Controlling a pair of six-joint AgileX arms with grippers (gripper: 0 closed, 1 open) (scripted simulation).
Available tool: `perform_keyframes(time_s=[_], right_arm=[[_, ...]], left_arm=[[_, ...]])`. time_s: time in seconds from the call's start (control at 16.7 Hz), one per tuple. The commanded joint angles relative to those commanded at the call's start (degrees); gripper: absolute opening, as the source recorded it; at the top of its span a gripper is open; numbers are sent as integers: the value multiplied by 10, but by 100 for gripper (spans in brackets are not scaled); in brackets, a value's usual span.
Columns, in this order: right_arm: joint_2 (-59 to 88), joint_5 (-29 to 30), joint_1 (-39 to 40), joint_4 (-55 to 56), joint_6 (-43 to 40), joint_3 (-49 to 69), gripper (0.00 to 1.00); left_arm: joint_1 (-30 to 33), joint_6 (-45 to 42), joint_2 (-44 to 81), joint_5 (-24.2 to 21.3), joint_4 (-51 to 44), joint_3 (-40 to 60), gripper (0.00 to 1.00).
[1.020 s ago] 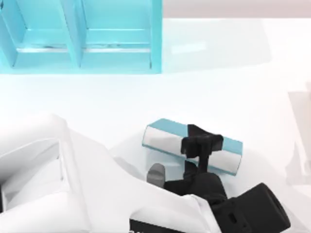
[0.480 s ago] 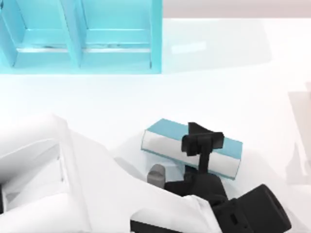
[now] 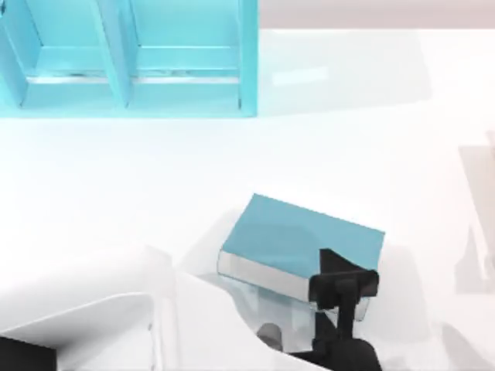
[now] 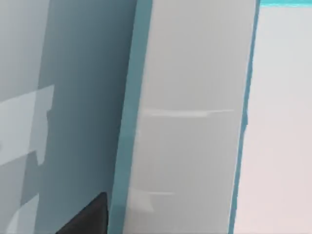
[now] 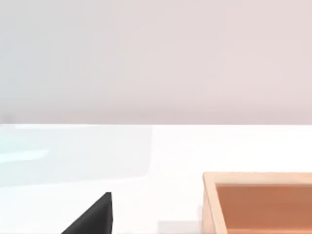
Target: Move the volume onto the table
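The scene is bright and evenly lit — the table (image 3: 371,131) is close to blown-out white in the top view, glossy enough to carry a pale mirror image of the teal shelf (image 3: 128,58) on the bare surface to the shelf's right. Soft grey shadows spread around the volume (image 3: 305,239) and along the table's right side. The book's page edges catch a silvery sheen. In the left wrist view the surfaces look flat and featureless — faint pale reflections cross the cover.
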State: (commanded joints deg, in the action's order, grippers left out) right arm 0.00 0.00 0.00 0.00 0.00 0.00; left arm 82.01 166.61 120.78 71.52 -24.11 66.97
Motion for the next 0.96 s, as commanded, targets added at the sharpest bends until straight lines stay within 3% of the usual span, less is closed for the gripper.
perform_keyframes(time_s=[0.54,0.78,0.96], right_arm=[[0,0,0,0,0,0,100],[0,0,0,0,0,0,100],[0,0,0,0,0,0,100]], left_arm=[[118,432,52,-13,-483,97,100],[146,528,60,-19,-583,120,100],[150,540,60,-20,-596,124,100]])
